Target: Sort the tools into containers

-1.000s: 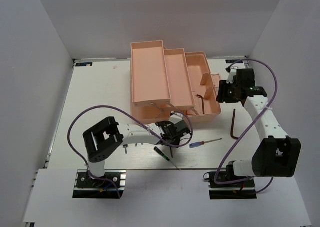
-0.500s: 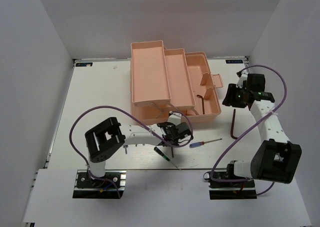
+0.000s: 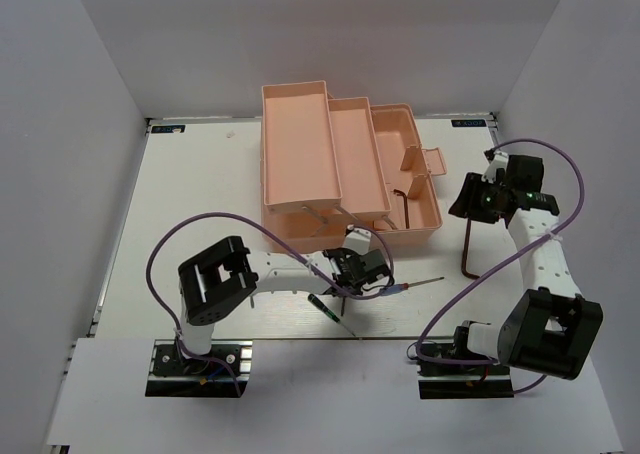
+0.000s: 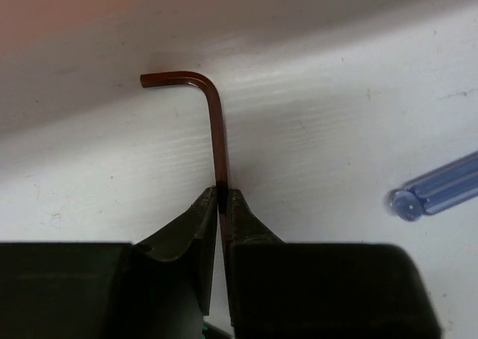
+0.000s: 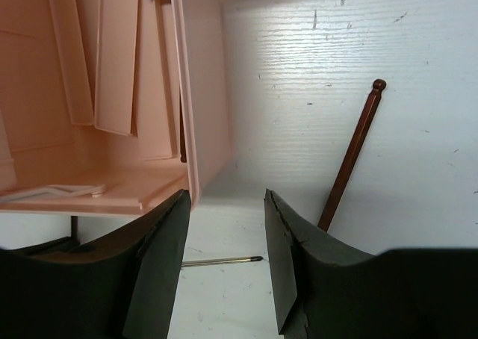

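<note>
**Ana:** What is the left end effector (image 4: 222, 197) doing?

**Ben:** It is pinched shut on the small hex key (image 4: 216, 122), just in front of the toolbox (image 3: 300, 154). It has slid a little toward the blue screwdriver (image 4: 441, 193).

**Ana:** And the other one?

**Ben:** The right end effector (image 5: 225, 197) is partly open and holds nothing. It has backed away from the toolbox, where a dark hex key (image 3: 403, 199) lies. I think it wants the long hex key (image 5: 351, 160) on the counter (image 3: 200, 224) next.
</note>
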Motion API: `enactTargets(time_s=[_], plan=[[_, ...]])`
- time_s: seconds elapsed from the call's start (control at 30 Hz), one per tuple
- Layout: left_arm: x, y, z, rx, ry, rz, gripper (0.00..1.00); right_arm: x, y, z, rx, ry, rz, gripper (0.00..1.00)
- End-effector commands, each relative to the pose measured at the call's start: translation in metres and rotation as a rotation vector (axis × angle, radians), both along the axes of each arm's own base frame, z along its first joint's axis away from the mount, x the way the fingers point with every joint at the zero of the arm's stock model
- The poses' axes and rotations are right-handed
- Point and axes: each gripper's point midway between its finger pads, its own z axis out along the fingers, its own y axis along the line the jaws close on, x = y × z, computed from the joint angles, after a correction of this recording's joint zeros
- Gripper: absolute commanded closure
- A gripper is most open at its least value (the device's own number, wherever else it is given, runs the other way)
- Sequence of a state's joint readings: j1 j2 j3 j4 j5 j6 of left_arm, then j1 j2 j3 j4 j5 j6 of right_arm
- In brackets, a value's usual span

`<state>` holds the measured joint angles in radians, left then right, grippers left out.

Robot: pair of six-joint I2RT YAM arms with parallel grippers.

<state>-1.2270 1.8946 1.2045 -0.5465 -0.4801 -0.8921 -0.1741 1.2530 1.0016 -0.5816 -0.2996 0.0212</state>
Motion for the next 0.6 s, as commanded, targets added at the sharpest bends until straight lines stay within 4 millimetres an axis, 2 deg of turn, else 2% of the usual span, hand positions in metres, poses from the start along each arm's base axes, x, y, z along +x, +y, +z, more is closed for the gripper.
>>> enactTargets(time_s=[0.0,0.03,0.17,0.23,0.3,0.4,0.57], plan=[[-0.038,0.012,-0.02,0.102,0.114,-0.099,1.0,-0.004,0.001,0.007,0.037,-0.019,0.0,0.49],[-0.036,0.009,-0.017,0.097,0.109,-0.108,1.0,-0.004,0.002,0.007,0.042,-0.018,0.0,0.49],[-0.033,-0.02,0.025,-0.009,0.046,-0.16,1.0,-0.006,0.0,0.007,0.049,-0.019,0.003,0.49],[-0.031,-0.031,0.047,-0.066,0.024,-0.184,1.0,-0.007,0.0,0.005,0.056,-0.016,0.008,0.48],[-0.035,-0.039,0.06,-0.099,0.019,-0.207,1.0,-0.009,0.0,0.004,0.066,-0.008,0.014,0.43],[-0.033,-0.044,0.079,-0.14,-0.001,-0.216,1.0,-0.011,-0.003,0.002,0.069,0.004,0.005,0.26],[-0.036,-0.051,0.106,-0.206,-0.035,-0.255,1.0,-0.013,-0.011,-0.005,0.035,0.009,0.007,0.26]])
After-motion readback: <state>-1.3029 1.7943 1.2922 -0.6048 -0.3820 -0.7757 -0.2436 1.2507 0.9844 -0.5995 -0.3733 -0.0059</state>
